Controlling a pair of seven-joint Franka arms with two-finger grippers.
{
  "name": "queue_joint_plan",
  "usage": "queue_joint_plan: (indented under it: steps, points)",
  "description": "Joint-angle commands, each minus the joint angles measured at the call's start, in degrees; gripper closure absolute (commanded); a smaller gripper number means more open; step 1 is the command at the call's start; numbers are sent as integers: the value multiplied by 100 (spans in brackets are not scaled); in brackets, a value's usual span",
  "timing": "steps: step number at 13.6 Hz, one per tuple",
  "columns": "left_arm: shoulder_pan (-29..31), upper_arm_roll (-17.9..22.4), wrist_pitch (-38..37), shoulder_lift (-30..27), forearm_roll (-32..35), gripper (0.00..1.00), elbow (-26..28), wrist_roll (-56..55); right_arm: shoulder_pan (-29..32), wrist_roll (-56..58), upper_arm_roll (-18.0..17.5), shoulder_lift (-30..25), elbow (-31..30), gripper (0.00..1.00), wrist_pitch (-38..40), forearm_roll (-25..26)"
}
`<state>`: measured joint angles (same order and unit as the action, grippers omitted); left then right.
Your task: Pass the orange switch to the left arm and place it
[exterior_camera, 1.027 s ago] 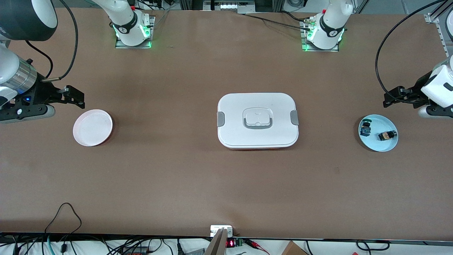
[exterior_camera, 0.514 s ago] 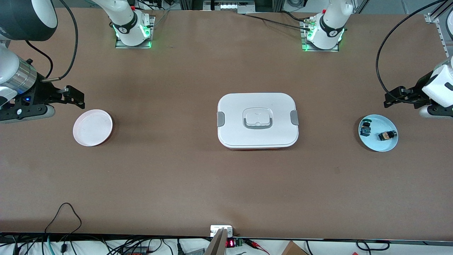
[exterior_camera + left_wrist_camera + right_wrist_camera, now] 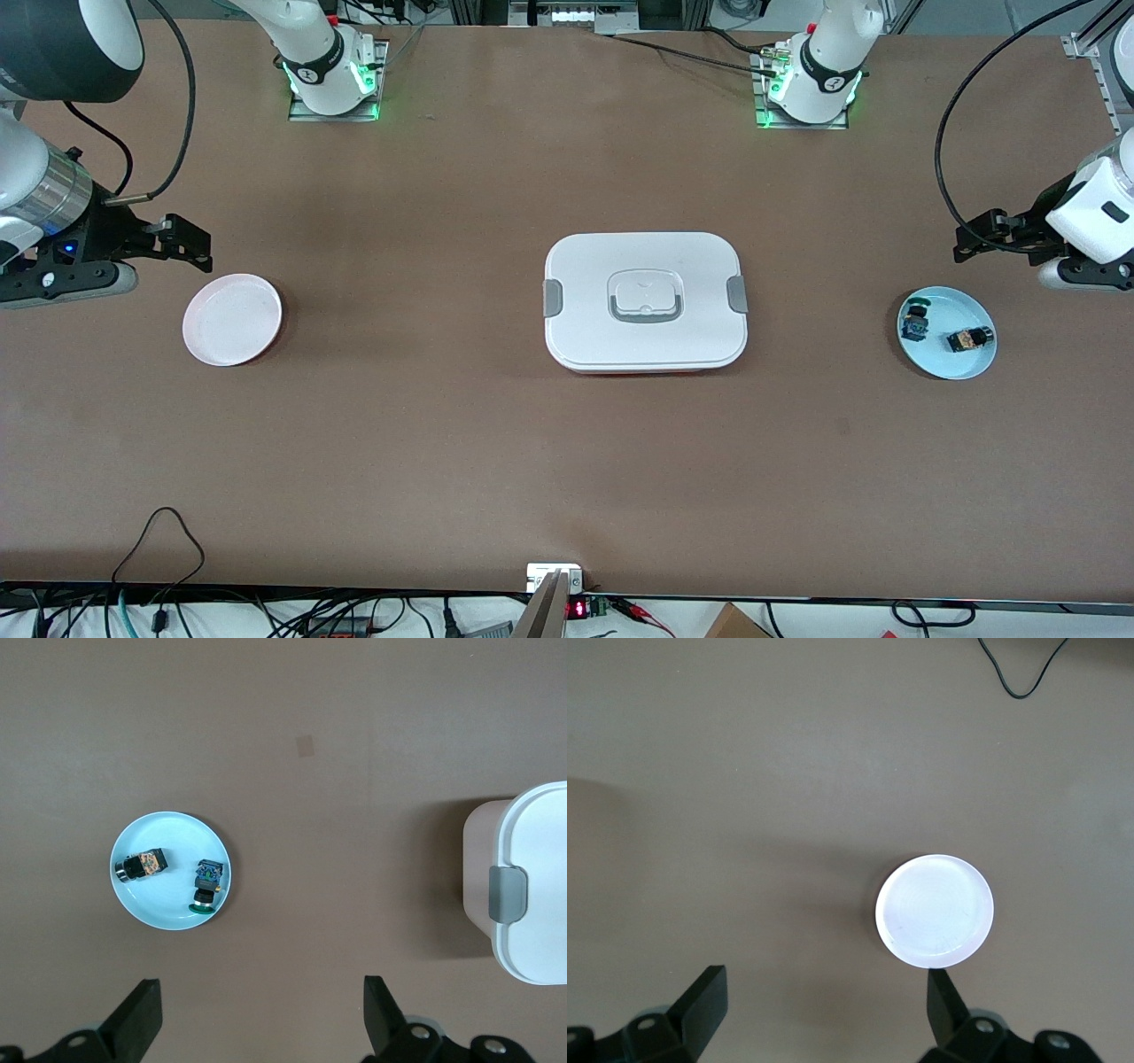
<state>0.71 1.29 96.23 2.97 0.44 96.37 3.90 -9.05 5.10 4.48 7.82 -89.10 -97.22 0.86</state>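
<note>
Orange switch (image 3: pixel 967 338) lies on its side in the pale blue plate (image 3: pixel 948 363), near the spread, empty left end effector (image 3: pixel 973 241); the right end effector (image 3: pixel 190 239), also spread, waits by the white plate (image 3: pixel 232 319).

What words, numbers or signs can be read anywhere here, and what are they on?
Small red-lit display at the table edge nearest the front camera: glowing digits, too small to read.
Black bands on the two arm bases: each bears a small white mark, too blurred to read.
Box, pink plate, blue plate, orange switch, blue switch: no readable text.
</note>
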Motion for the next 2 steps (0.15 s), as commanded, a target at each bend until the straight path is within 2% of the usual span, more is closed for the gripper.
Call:
queue_joint_plan:
  steps: [1,2]
  points:
    - [-27,3,-43,-130,-35,0,102,31,-18,-71,0,35,104,0,18,-15]
    - [-19,3,-52,-138,-35,0,102,31,-18,-71,0,35,104,0,18,-15]
